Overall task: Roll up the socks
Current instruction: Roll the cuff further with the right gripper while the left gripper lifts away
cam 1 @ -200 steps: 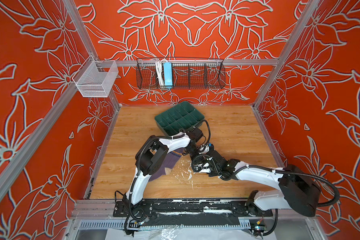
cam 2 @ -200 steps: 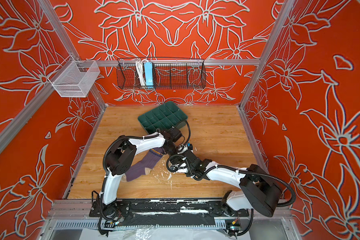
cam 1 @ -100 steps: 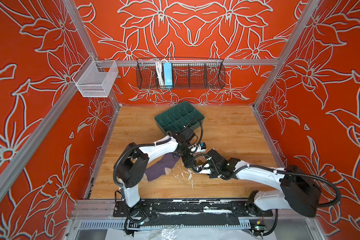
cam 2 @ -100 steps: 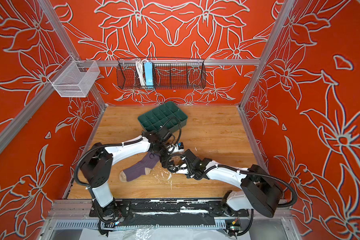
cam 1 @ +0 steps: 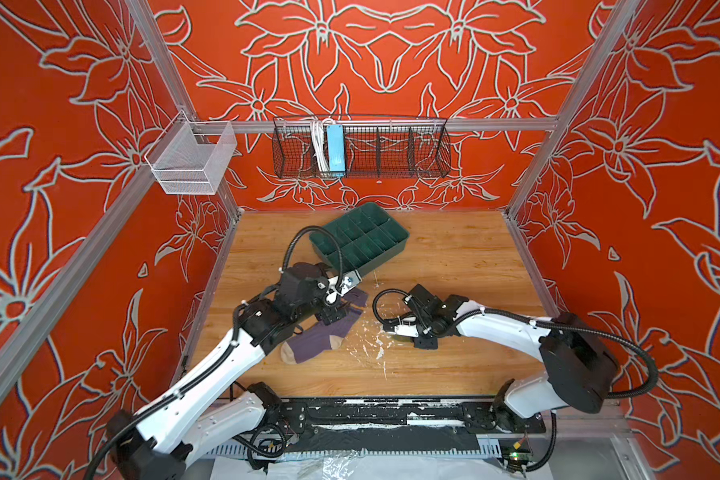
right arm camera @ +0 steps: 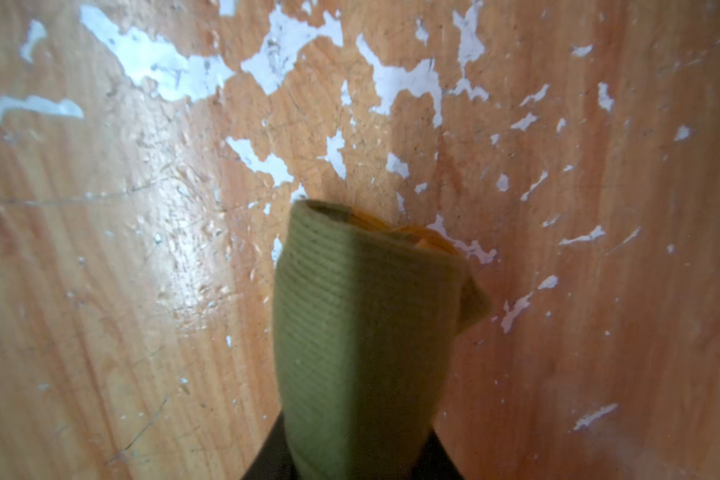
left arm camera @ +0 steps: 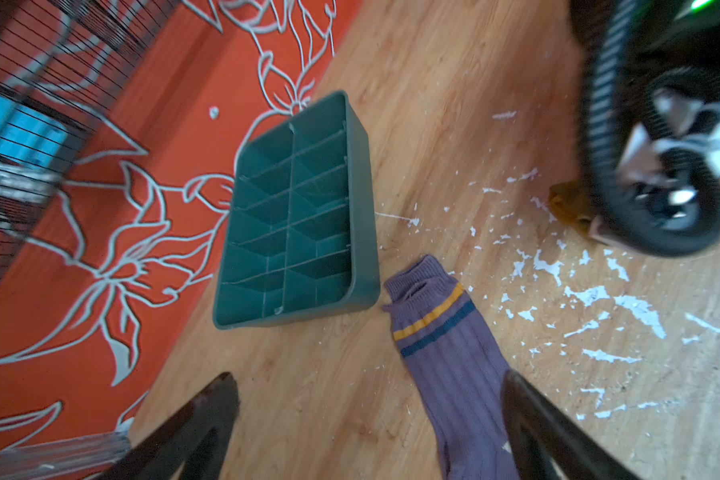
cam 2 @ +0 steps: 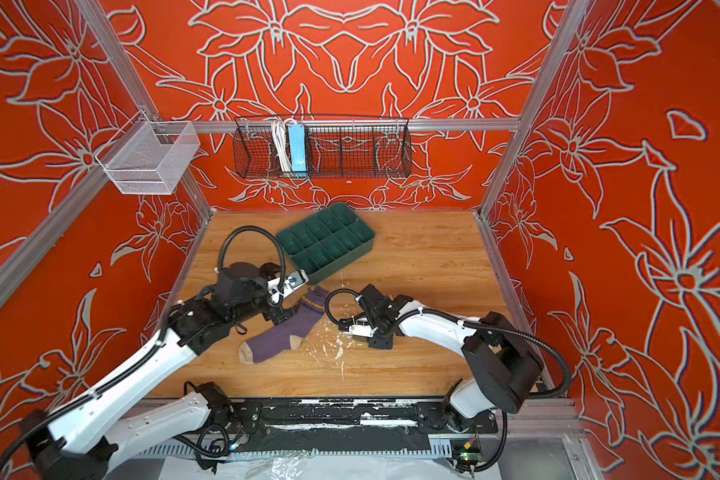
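Closest to the front edge, we see the black mounting rail, from which both arms reach out over the wooden table. Just beyond it, left of the middle, the purple sock lies flat and unrolled. Its beige toe points toward the front, and its cuff, with a yellow and a dark stripe, points toward the back. We find the left gripper over the sock's leg, released, its jaws spread wide. In the left wrist view one finger stands over bare wood and the other crosses the sock's edge.

To the right, apart from the purple sock, the right gripper sits low over white-flecked wood. It is clenched on the olive sock, which is wound into a tight roll with orange showing at its open end. We cannot tell whether the roll touches the table.

Farther back, just beyond the purple cuff, the green divided tray sits at an angle. On the back wall hangs a black wire basket holding a blue power strip. A white mesh basket hangs at the left corner.
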